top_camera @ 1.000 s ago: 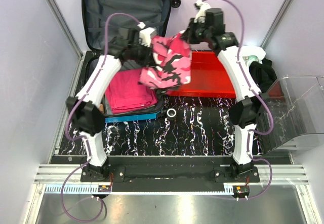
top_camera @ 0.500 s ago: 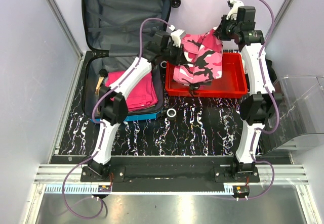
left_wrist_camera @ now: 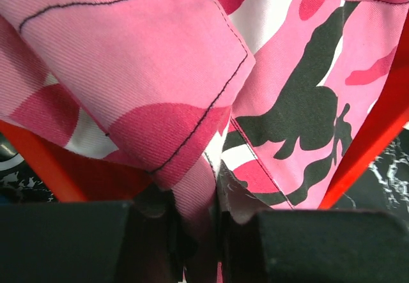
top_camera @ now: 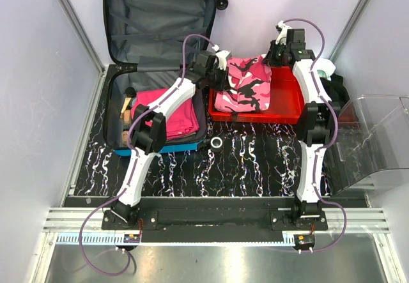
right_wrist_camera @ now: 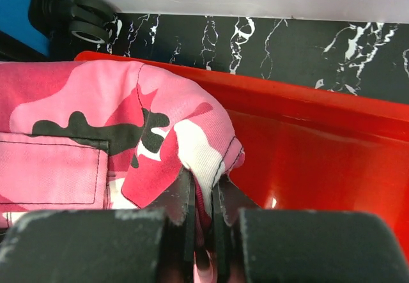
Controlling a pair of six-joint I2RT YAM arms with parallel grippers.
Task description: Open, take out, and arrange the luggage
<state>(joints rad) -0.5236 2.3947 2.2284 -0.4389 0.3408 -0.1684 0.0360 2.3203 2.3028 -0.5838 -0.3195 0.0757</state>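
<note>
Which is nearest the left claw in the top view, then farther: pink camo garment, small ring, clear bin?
1. Pink camo garment, gripped in the left claw, over the red tray.
2. Small ring, on the table, near side.
3. Clear bin, far right.

Bright, even light, a small glint on the red tray (right_wrist_camera: 319, 155), near foregrounds blurred.

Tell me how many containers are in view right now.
3: the open blue luggage at the far left, the red tray just right of it with the pink camo garment over it, and the clear bin at the right edge. None looks hidden.
</note>
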